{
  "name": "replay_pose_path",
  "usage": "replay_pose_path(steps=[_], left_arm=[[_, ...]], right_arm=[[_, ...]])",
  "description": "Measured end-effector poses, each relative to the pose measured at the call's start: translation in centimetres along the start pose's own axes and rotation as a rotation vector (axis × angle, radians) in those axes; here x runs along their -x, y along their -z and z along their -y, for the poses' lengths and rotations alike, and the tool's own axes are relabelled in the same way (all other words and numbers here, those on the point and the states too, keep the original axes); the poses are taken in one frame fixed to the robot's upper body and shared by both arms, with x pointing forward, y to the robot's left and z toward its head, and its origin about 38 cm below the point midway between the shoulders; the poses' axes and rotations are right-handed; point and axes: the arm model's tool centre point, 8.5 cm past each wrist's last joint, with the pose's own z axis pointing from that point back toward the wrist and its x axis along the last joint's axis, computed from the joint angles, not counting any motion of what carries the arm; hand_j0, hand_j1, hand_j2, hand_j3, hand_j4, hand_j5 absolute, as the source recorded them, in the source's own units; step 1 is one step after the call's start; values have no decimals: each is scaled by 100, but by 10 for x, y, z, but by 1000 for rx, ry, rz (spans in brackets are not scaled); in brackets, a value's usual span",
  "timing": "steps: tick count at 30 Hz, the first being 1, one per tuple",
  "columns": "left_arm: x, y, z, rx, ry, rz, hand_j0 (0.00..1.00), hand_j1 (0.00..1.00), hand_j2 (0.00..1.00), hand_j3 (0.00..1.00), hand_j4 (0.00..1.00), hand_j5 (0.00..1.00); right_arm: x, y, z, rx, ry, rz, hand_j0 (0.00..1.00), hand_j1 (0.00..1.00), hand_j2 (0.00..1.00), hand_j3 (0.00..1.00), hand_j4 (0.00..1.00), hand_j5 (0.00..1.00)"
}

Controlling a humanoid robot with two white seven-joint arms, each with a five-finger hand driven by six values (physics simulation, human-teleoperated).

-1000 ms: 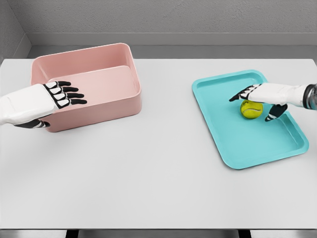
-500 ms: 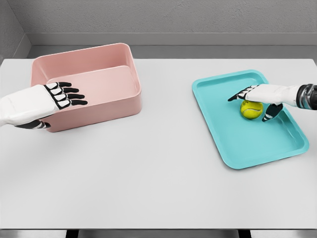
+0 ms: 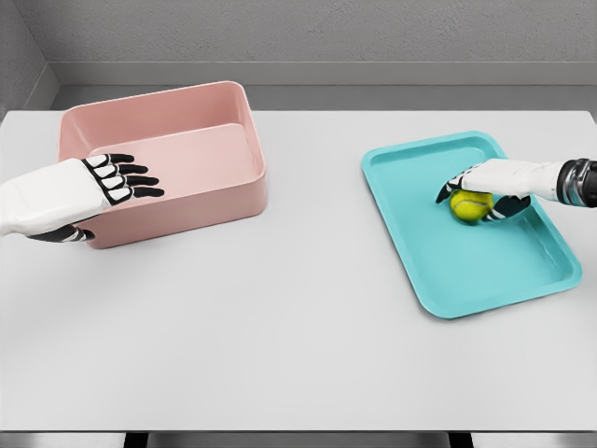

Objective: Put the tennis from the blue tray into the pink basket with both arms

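On a white table (image 3: 298, 327), the right hand (image 3: 485, 187) curls over a yellow-green ball (image 3: 469, 206) that sits in the blue tray (image 3: 448, 280), in its far half. The dark fingers (image 3: 450, 189) wrap down the ball's far side while the thumb hooks around its near side, so the ball is gripped between them; whether it is lifted off the tray floor or resting on it cannot be told. The right arm enters from the picture's right edge, level with the tray's far half. Well to the left of the tray, the pink basket (image 3: 233, 201) stands with nothing visible inside. The left hand (image 3: 117, 179) hovers over the basket's near-left corner, palm down, fingers straight and slightly spread, holding nothing.
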Motion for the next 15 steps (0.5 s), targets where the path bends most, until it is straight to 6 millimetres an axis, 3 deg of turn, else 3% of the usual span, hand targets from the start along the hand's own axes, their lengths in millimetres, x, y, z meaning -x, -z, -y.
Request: replay_pose_path(steps=[8, 15], left_arm=[[0, 0, 0, 0, 0, 0, 100, 100, 100, 100, 100, 100], [0, -1, 0, 1, 1, -1, 100, 100, 100, 100, 100, 100]], right_arm=[[0, -1, 1, 3, 2, 1, 51, 51, 51, 51, 51, 51], [0, -2, 3, 10, 0, 4, 46, 46, 46, 46, 46, 46]])
